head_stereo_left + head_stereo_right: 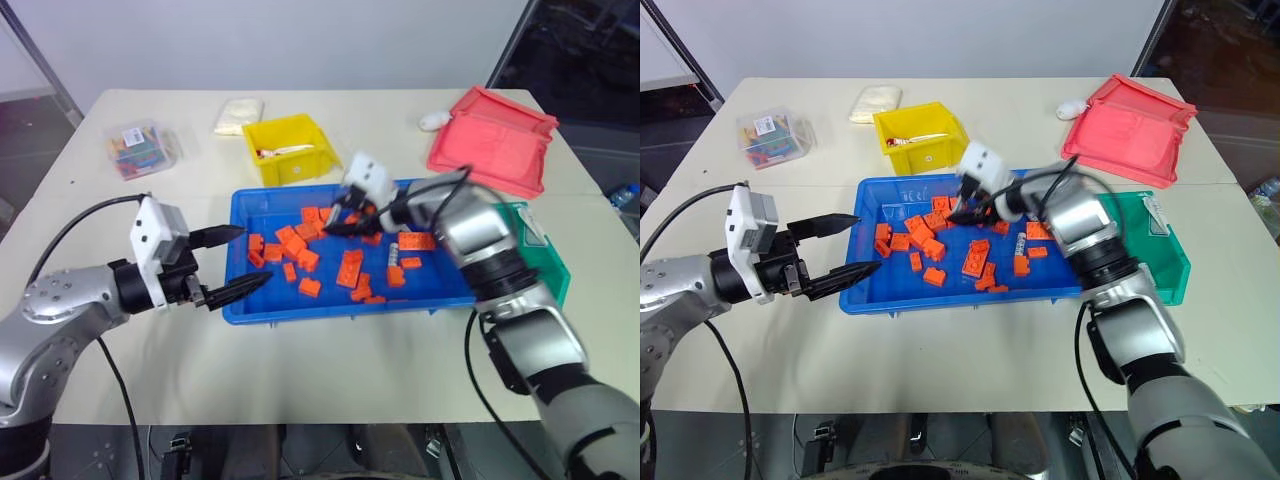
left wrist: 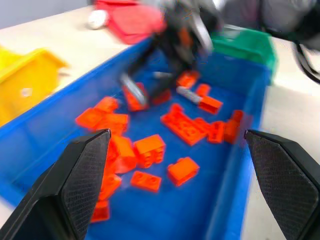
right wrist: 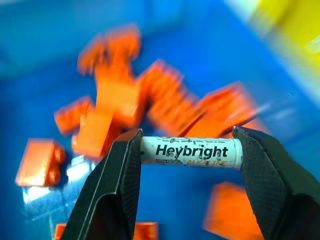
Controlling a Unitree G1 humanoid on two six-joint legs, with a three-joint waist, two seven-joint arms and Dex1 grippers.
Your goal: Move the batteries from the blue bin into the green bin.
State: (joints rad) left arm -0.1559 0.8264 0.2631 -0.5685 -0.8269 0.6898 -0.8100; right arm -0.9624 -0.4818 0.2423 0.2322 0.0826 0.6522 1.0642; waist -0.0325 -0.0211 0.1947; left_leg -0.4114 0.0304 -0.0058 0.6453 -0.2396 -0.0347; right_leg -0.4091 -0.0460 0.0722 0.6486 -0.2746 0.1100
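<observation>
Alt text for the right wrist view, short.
The right gripper clamps a white battery end to end between its two black fingers, above the blue bin scattered with orange bricks.

Large shallow blue plastic bin: small deep green plastic bin right, yellow plastic bin behind, orange plastic bricks and two small cylindrical batteries inside.

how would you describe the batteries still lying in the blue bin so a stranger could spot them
Start at the blue bin mid-table, then its end nearest the green bin. Among the orange bricks there lie two batteries: slim silver-white cylinders, the only pieces neither orange nor blocky.
</observation>
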